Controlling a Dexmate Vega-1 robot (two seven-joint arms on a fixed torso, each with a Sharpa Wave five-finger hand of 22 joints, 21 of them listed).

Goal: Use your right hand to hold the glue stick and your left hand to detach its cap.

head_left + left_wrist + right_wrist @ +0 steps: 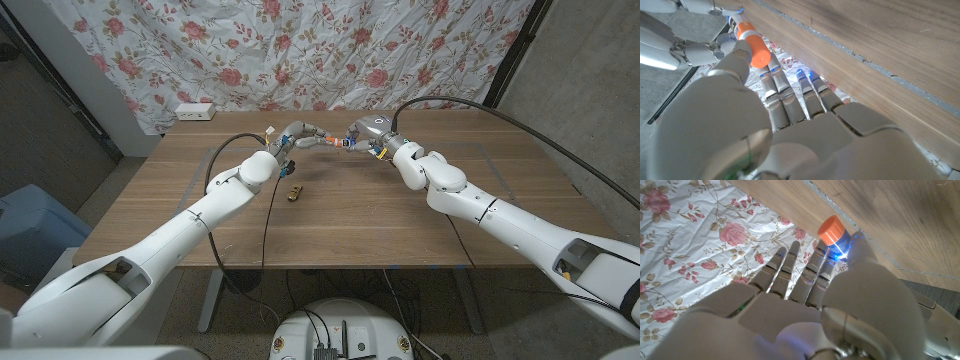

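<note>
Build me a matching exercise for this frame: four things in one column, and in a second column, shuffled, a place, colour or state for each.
Things:
1. glue stick cap
2. right hand
3. small dark object
4. floral cloth

Descriptions:
A. hangs behind the table
B. orange, on the end of the glue stick
C. holds the glue stick above the table's far side
D. lies alone on the wooden table, nearer the left arm

Pairs: 1-B, 2-C, 3-D, 4-A
</note>
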